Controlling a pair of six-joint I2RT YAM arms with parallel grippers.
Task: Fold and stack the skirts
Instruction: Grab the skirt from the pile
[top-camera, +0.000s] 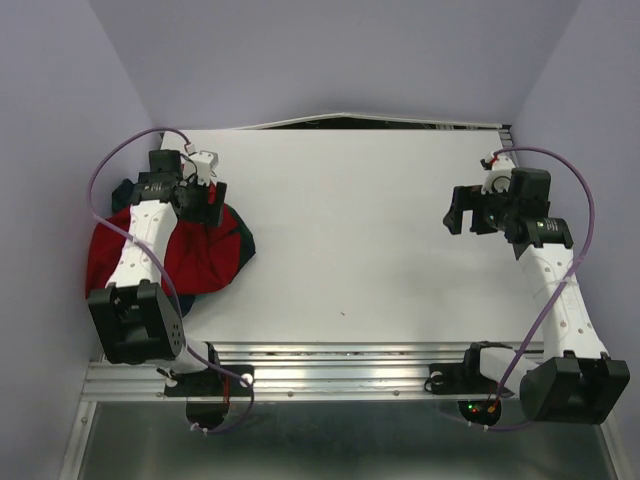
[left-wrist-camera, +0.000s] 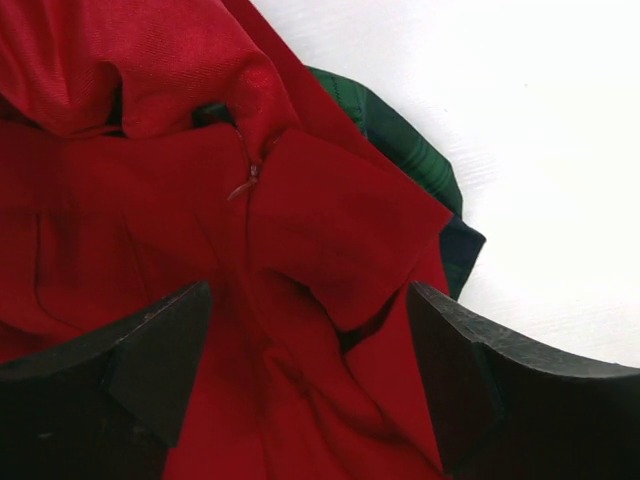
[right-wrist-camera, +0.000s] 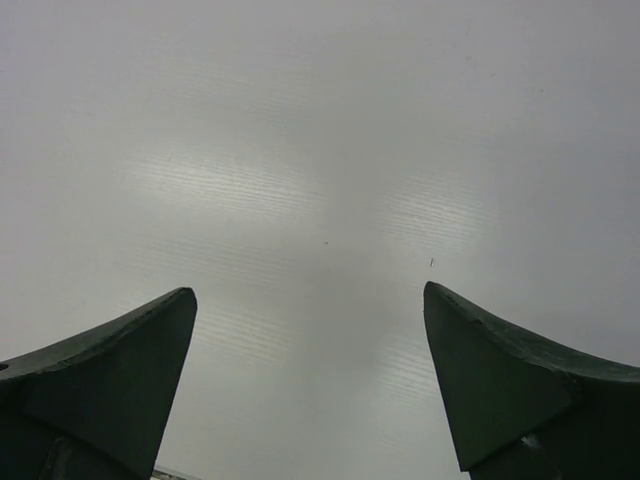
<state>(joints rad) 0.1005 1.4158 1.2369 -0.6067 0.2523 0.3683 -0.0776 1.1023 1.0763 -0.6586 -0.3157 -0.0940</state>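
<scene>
- Left gripper (left-wrist-camera: 310, 300): jaws spread wide over the crumpled red skirt (left-wrist-camera: 130, 200), gripping nothing.
- Right gripper (right-wrist-camera: 310, 300): jaws wide apart, holding nothing, over the white table (top-camera: 350, 240).
- The red skirt lies on the plaid skirt (left-wrist-camera: 405, 145) at the table's left edge.

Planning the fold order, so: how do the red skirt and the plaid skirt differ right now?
The red skirt is plain bright red; the plaid skirt is dark green-and-navy check. The red skirt lies on top, mostly visible; the plaid skirt sits beneath, only edges showing. Both are rumpled, unfolded, in one heap.
</scene>
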